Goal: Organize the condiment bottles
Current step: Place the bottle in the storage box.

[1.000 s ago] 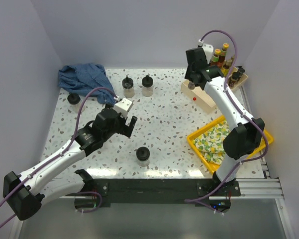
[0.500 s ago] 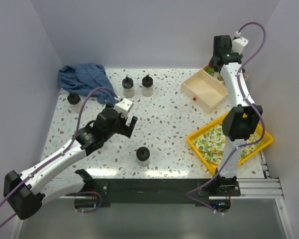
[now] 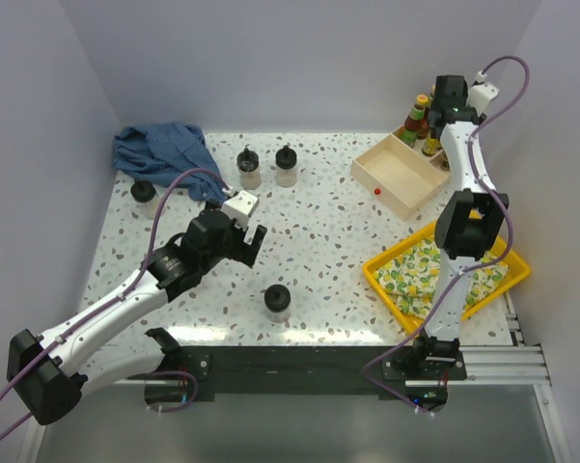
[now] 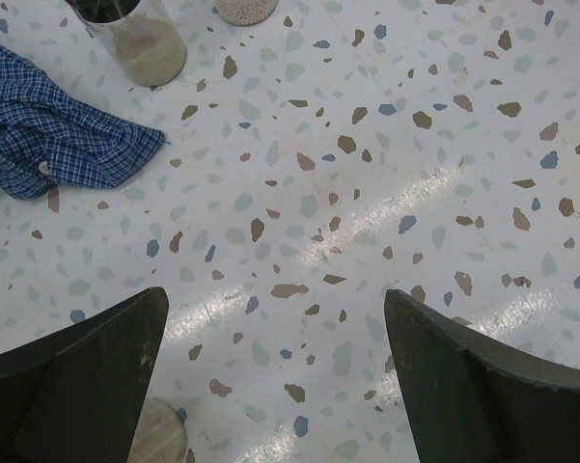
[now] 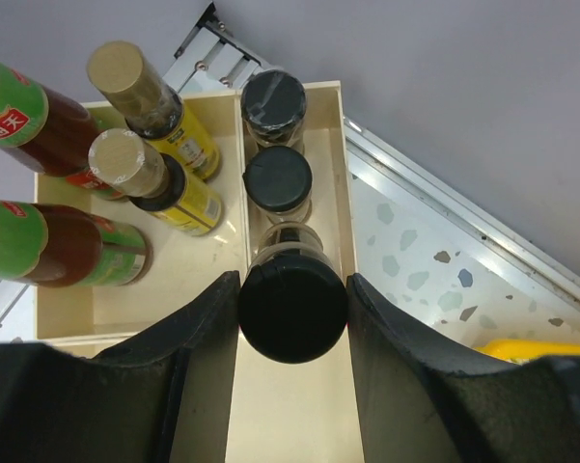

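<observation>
lab booth, plain walls [image 3: 299, 58], terrazzo table [image 3: 328, 231]

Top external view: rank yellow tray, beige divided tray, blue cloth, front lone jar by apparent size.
1. Yellow tray.
2-3. Beige divided tray and blue cloth: look alike; the right arm hides part of the tray.
4. Front jar.

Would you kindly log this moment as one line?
right gripper: shut on black-lidded jar, over narrow tray compartment | left gripper: open, empty

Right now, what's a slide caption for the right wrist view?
Right gripper holds a black-lidded jar in line with two jars in the tray's narrow compartment, sauce bottles alongside.
</observation>
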You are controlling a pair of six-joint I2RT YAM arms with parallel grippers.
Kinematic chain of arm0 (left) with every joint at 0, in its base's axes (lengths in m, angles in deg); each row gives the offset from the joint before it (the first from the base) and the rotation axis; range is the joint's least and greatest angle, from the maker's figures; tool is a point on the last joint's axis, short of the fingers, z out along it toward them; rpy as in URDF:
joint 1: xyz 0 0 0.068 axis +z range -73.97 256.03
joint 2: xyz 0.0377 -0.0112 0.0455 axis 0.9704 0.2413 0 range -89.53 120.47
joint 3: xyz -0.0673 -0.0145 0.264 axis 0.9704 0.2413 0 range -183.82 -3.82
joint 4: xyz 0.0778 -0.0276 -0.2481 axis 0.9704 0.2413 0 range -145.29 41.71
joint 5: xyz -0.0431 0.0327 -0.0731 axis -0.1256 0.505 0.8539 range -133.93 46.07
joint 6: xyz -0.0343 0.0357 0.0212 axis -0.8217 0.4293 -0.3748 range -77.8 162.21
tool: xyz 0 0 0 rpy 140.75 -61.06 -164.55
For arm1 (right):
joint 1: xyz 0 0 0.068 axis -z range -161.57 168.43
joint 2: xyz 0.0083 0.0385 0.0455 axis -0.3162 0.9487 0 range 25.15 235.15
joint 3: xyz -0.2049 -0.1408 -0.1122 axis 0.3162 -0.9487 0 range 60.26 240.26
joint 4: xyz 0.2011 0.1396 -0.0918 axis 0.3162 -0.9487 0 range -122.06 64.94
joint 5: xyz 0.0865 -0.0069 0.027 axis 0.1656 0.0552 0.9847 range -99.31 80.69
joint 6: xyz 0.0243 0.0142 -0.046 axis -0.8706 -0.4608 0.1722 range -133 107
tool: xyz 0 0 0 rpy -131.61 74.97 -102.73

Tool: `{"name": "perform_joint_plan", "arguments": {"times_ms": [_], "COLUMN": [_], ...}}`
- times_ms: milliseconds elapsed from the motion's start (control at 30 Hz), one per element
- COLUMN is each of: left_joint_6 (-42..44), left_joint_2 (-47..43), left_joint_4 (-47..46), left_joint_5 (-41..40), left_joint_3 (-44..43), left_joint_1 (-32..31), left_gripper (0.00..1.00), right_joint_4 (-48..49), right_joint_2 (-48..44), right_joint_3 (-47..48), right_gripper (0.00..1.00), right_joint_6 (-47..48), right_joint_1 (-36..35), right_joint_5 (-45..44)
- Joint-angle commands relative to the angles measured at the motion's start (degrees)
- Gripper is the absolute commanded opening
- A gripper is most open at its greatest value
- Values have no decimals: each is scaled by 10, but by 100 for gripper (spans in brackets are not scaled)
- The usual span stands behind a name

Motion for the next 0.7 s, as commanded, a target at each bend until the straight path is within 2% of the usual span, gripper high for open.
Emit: {"name": "perform_joint_plan", "arguments": {"times_ms": [0,267,667], "left_joint_6": [8,8,10], "left_joint_2": [7,9,12], "left_joint_4": [-7,-5,-4], "left_joint_5": [2,1,4], "left_joint_3": [-14,-14,-15], "left_joint_1": [-1,-1,0], "left_gripper": [100,100,100], "right_joint_4": [48,63,29], "right_joint_2": [-7,13,44], "right_joint_3": [5,-11,-3], "right_gripper": [0,0,1], "right_joint_6": [-19,-44,-73], "right_joint_1": [2,5,13], "right_joint_5": [-15,4,10]}}
